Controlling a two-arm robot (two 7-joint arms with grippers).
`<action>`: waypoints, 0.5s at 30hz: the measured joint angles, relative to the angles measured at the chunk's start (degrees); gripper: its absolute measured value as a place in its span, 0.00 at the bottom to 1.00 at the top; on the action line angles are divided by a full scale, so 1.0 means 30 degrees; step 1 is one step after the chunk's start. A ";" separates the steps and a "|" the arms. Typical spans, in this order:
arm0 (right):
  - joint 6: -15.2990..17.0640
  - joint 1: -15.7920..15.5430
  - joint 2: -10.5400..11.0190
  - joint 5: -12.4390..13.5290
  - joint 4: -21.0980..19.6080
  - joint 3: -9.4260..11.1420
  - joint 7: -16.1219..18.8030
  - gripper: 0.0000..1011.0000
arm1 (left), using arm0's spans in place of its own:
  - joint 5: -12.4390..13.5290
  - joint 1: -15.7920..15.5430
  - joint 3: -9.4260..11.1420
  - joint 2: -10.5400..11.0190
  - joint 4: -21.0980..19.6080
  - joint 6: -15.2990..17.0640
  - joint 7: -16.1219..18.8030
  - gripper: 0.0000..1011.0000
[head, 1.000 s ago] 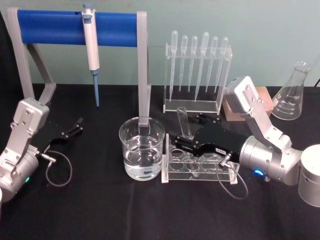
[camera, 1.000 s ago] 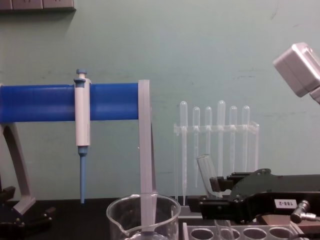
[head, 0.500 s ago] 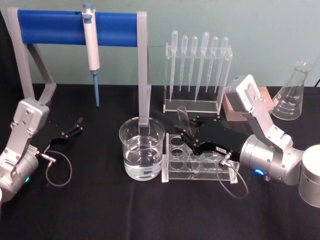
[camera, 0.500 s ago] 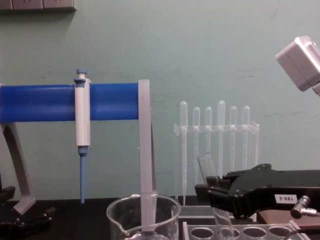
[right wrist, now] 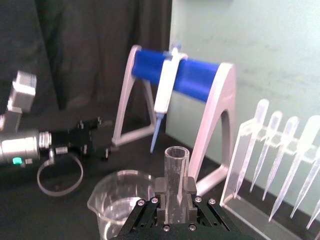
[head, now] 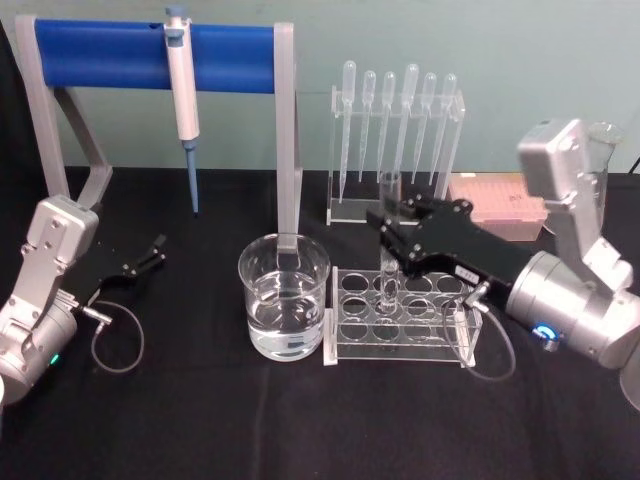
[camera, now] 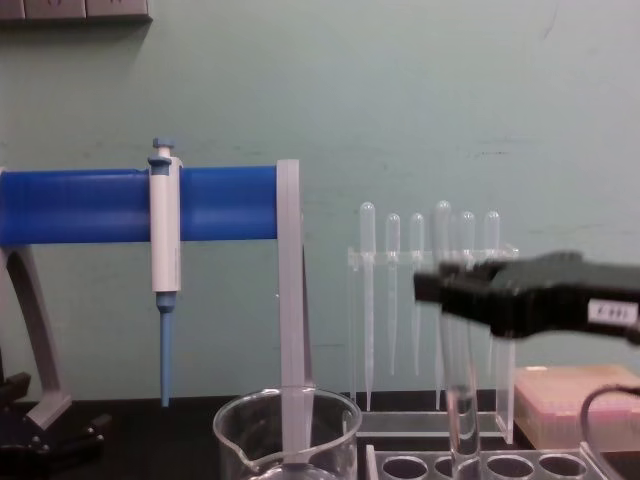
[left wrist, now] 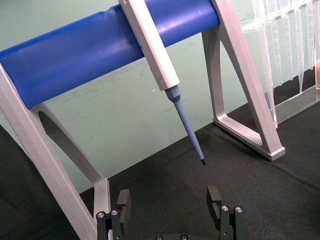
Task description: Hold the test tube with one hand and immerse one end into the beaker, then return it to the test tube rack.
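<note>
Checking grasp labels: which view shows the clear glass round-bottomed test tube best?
Head view: the clear glass test tube shows full length, upright, held by the black right gripper over the clear rack. Right wrist view: rim and upper part. Chest view: lower part.

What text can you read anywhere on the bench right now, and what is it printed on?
White label on the right tool, which grips the test tube: dark characters, too blurred to read.
Beaker, pipettor, test tube rack: no markings visible.
Left tool, parked open at the left: no label visible.
</note>
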 joint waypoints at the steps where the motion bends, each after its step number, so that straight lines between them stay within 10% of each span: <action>1: -0.0169 -0.0186 -0.0013 0.0268 -0.0245 0.0241 -0.0088 0.22 | 0.0000 0.0000 0.0000 0.0000 0.0000 0.0000 0.0000 0.99; 15: -0.0600 -0.0683 -0.0020 0.1090 -0.0976 0.0877 -0.0562 0.22 | 0.0000 0.0000 0.0000 0.0001 0.0000 -0.0001 0.0000 0.99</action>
